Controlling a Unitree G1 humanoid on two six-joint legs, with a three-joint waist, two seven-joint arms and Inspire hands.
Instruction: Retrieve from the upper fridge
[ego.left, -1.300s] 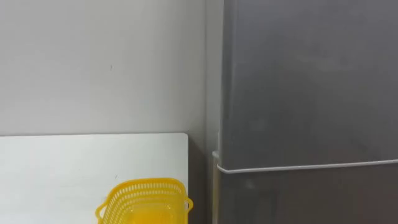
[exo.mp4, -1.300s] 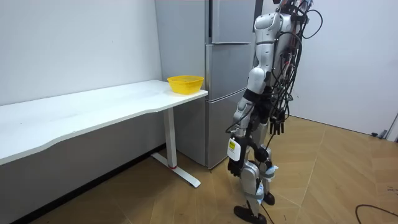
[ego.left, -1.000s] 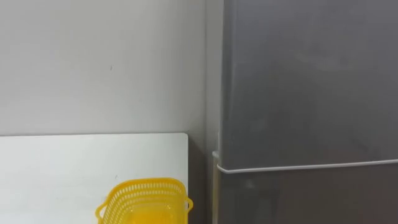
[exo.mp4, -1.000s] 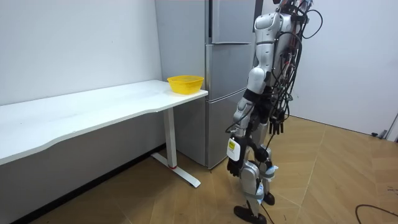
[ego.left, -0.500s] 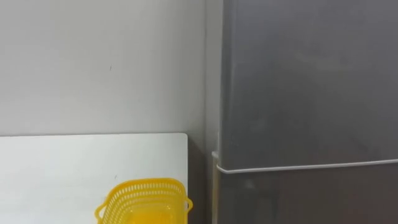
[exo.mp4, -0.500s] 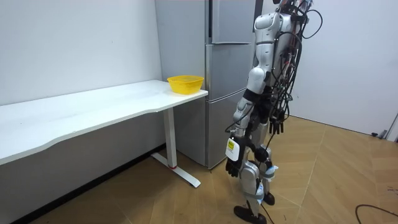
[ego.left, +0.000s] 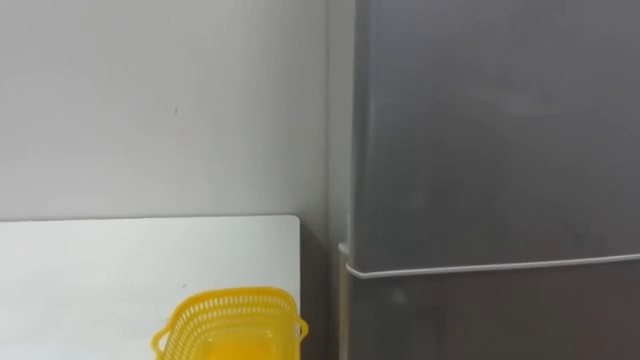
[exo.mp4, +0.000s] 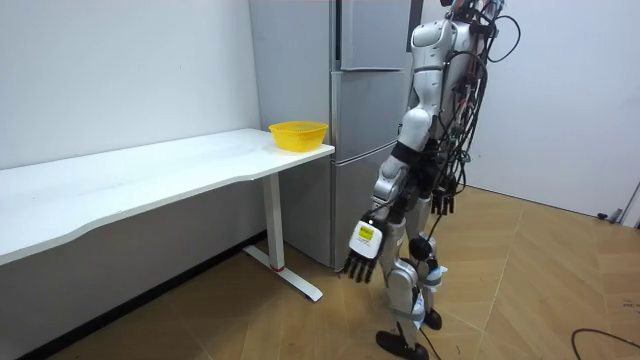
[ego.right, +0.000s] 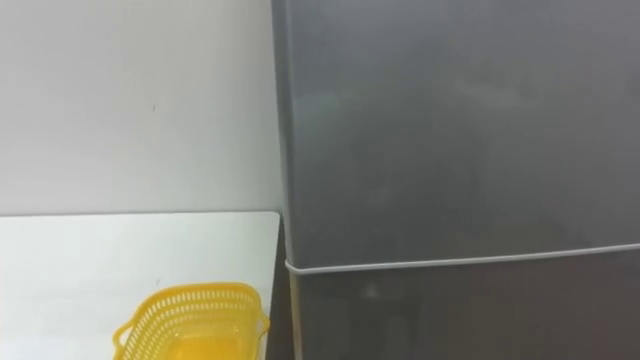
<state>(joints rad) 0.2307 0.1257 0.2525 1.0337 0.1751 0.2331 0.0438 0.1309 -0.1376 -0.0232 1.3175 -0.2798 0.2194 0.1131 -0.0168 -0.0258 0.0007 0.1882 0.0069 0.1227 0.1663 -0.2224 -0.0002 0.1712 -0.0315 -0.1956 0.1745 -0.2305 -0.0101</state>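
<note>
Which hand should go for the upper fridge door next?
Right, probably. The left hand hangs low, fingers spread; the right hand hangs by the hip. Most of the upper door is on the robot's right.

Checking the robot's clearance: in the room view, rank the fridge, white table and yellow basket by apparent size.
1. fridge
2. white table, close behind; both run out of frame, so this order is unsure
3. yellow basket, clearly smallest

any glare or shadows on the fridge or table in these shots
Left eye view: the fridge door shows only a faint dull sheen, no hard glare, with a shaded strip beside the wall. Room view: even light, soft shadow under the white table.
</note>
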